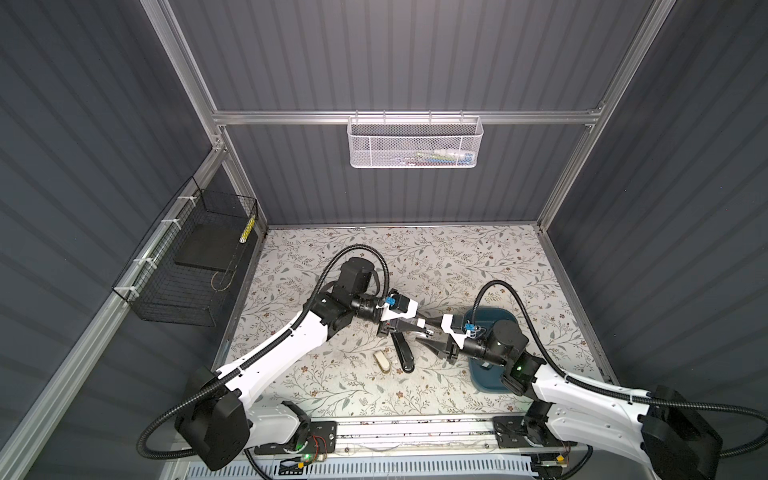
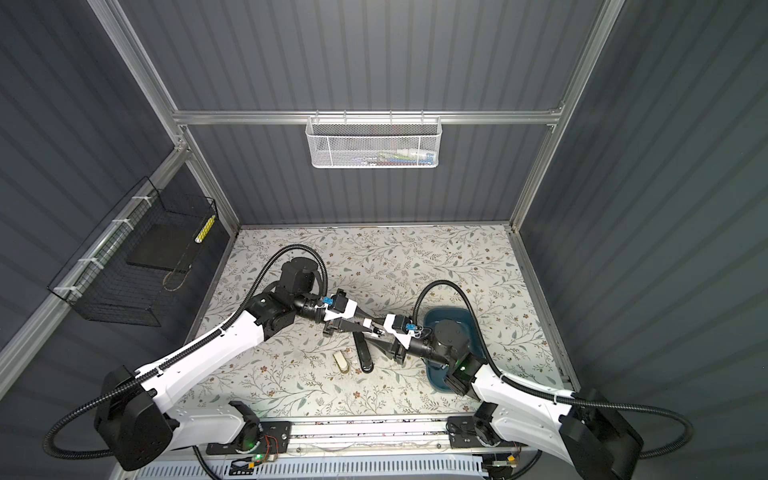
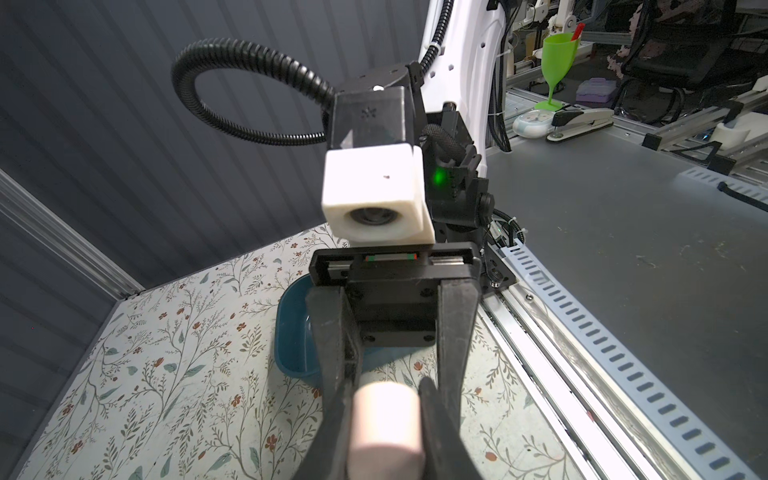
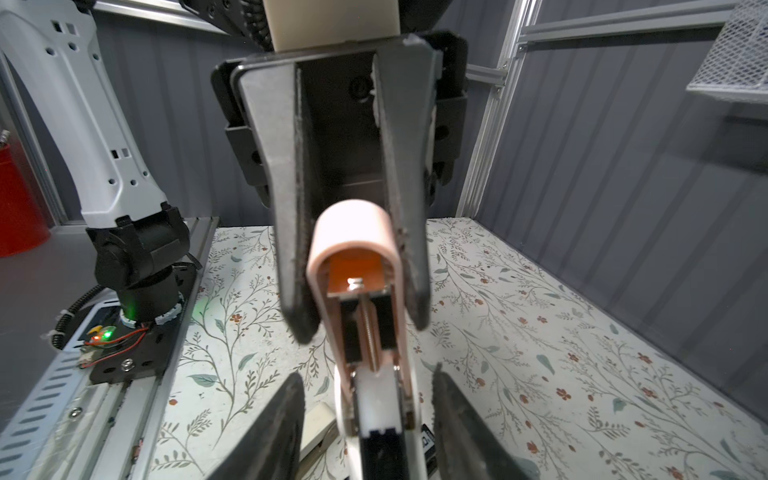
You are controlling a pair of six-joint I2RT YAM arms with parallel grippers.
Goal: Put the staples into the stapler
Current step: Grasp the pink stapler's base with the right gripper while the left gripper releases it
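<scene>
No readable writing anywhere. One tiny black label (image 4: pixel 428 440) beside the stapler is showing white print, too blurred to read.

Left arm is reaching in from the near left corner, elbow bent, wrist lying about level and pointing right. Right arm is coming in from the near right, passing over the teal tray (image 1: pixel 482 380), wrist pointing left. The two claws are meeting nose to nose above mid-table.

Left gripper (image 4: pixel 361 322) is pinching the pink stapler (image 4: pixel 353 245) by its rounded end, both pads pressing its sides, holding it off the table. The stapler is hanging open toward the right wrist camera, with matte pink plastic shell, metal channel, thin spring rod and white pusher block showing.

Right gripper (image 4: pixel 368 376) is sitting spread, one black tapered finger on each side of the stapler, with a gap showing on both sides.

Staples: too small to pick out in any view, and I can't tell whether any are sitting in the channel.

A glossy black stapler (image 1: pixel 404 355) is lying flat on the floral sheet (image 1: pixel 457 257), just below the claws. A cream rounded block (image 1: pixel 382 361) is lying just beside it, on its left.
</scene>
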